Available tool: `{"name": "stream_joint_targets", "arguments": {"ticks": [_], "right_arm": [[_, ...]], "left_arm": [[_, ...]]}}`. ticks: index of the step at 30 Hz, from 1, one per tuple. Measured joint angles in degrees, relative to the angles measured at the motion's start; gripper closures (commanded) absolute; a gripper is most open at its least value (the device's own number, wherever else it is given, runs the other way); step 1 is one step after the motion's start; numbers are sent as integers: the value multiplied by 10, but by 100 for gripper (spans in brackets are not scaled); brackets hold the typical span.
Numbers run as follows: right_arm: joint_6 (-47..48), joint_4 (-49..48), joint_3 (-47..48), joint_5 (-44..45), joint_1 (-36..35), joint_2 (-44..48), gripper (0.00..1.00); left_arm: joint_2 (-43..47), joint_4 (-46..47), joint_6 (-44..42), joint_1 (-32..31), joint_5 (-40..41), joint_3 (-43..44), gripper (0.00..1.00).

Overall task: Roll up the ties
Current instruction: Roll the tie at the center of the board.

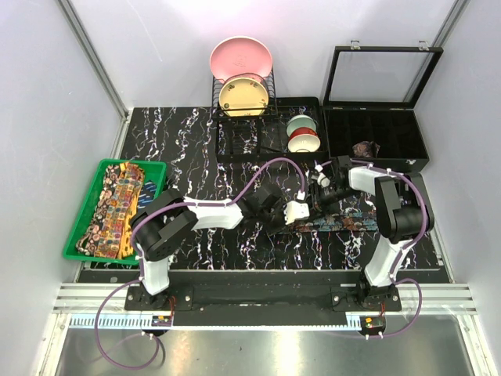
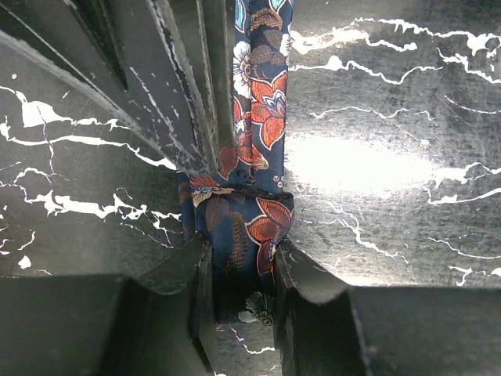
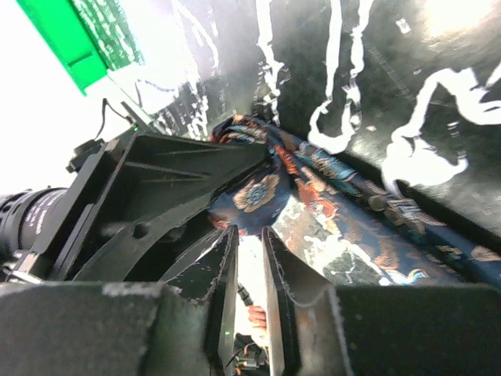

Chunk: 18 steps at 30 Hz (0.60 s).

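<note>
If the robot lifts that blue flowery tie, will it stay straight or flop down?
Probably flop: the blue tie bunches and folds between the left fingers. It looks thin, so likely light.

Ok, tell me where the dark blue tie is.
Top view: the dark blue tie lies right of centre, in front of the black compartment box, one end between the jaws of the left gripper.

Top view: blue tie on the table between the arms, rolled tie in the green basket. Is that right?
No. The rolled tie sits in the black case on the right, not the green basket; the top view shows it. The rest stands: the blue tie lies on the table.
</note>
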State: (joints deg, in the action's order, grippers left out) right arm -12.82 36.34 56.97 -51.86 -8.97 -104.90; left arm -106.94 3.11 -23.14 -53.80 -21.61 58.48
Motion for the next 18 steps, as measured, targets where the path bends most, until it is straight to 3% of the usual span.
{"name": "stream_joint_targets", "arguments": {"ticks": [8,18], "right_arm": [[13,10,-3,42,1,-61,80],[30,21,4,42,1,-69,80]], "left_arm": [[7,-2,-10,2,-3,-7,95],[28,-12,15,4,-2,-16,96]]}}
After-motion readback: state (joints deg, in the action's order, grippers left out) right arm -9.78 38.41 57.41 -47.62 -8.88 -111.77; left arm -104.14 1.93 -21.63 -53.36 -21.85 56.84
